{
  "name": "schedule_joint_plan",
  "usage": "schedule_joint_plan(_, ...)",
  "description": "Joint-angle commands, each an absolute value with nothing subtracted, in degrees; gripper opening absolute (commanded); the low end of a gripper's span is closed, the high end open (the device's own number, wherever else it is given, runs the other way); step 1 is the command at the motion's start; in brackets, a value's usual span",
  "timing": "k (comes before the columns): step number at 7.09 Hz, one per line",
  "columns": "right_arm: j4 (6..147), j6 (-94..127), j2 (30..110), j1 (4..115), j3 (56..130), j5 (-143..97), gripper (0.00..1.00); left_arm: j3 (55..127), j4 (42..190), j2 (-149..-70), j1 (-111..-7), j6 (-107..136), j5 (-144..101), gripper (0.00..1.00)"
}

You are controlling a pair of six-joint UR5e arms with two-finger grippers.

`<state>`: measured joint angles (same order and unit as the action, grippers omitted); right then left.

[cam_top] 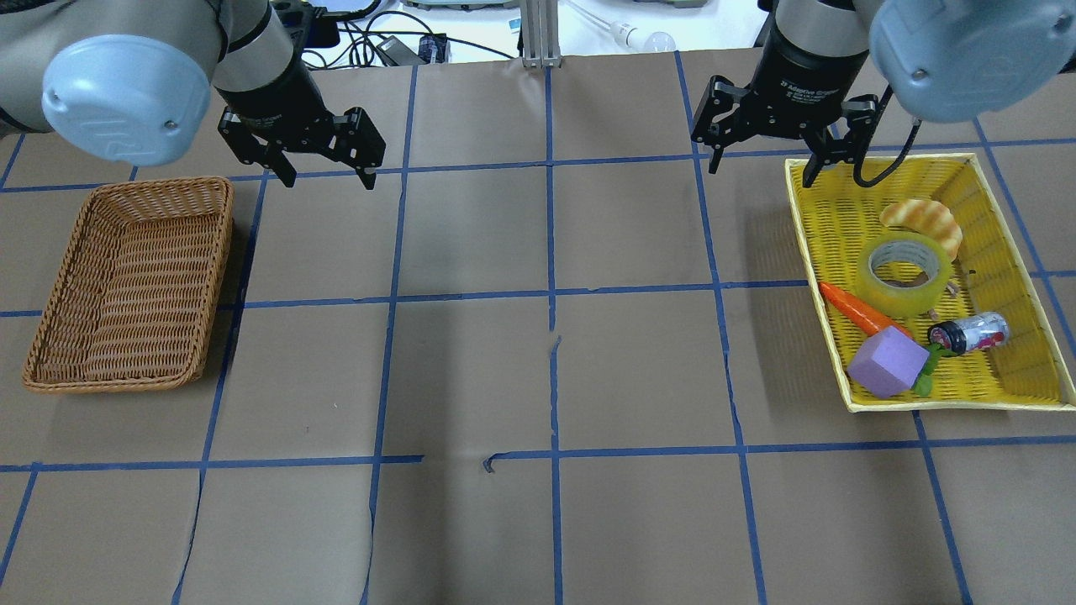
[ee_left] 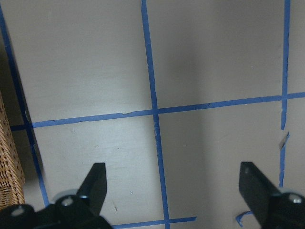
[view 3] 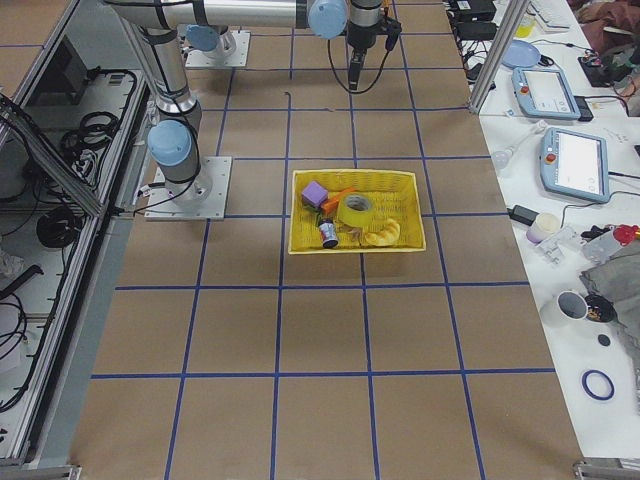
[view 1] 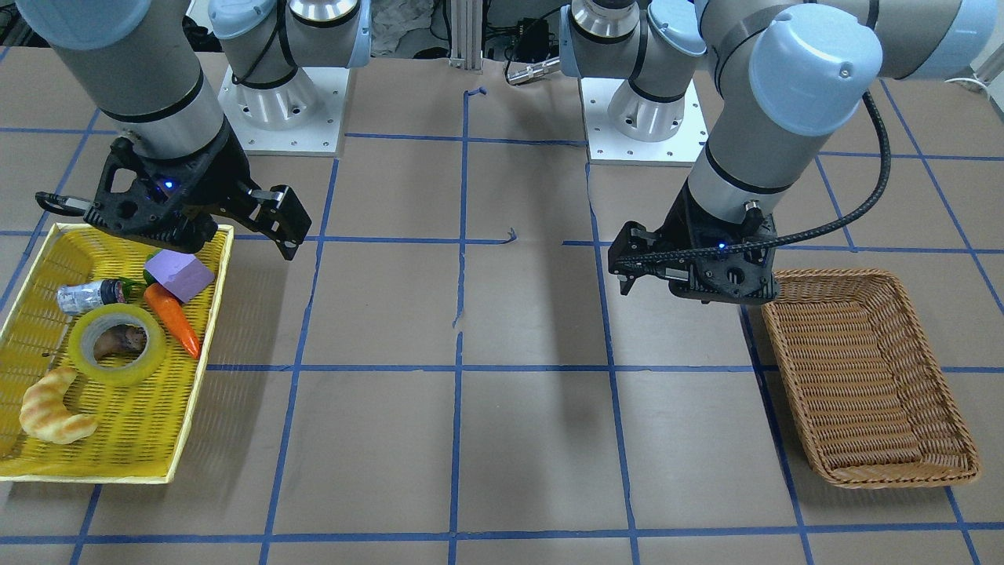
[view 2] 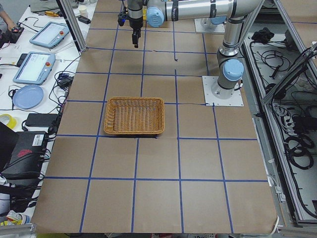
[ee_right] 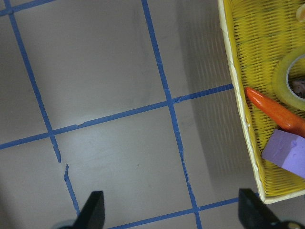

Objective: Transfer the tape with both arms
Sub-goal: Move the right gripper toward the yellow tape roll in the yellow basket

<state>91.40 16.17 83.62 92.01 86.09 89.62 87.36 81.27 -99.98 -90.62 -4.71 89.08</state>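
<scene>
The tape (cam_top: 908,273) is a yellow-green roll lying flat in the yellow tray (cam_top: 814,244) on the robot's right. It also shows in the front view (view 1: 118,369) and at the edge of the right wrist view (ee_right: 288,78). My right gripper (cam_top: 763,166) is open and empty. It hovers above the table beside the tray's left side, apart from the tape. My left gripper (cam_top: 329,178) is open and empty above bare table, just right of the wicker basket (cam_top: 126,286). Its open fingers (ee_left: 95,183) show in the left wrist view.
The tray also holds a croissant (cam_top: 920,223), a carrot (cam_top: 857,309), a purple block (cam_top: 887,363) and a small bottle (cam_top: 971,332). A small brown thing (view 1: 125,339) sits inside the tape's hole. The wicker basket has nothing in it. Blue tape lines grid the brown table.
</scene>
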Motion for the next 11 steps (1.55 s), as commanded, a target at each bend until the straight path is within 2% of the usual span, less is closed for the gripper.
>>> schedule_joint_plan(1,90.8,16.2,83.7,91.8,86.1,89.6,1.00,87.3,83.1,-98.0,-91.1,-4.7,89.2,1.00)
schedule_joint_plan(5,89.8,15.4,83.4,90.9,86.5,90.3,1.00,86.9,84.7,-96.9,-91.0,-4.7,89.2,1.00)
schedule_joint_plan(6,90.4,13.5,83.4,87.8,86.6,90.2,1.00,86.9,84.7,-96.9,-91.0,-4.7,89.2,1.00)
schedule_joint_plan(8,91.1,-3.9,82.8,77.5,87.6,90.3,1.00,87.0,84.7,-96.9,-91.0,-4.7,89.2,1.00)
schedule_joint_plan(11,108.0,-26.2,76.7,65.1,95.8,91.0,1.00,87.4,84.6,-97.1,-90.9,-4.7,89.1,1.00)
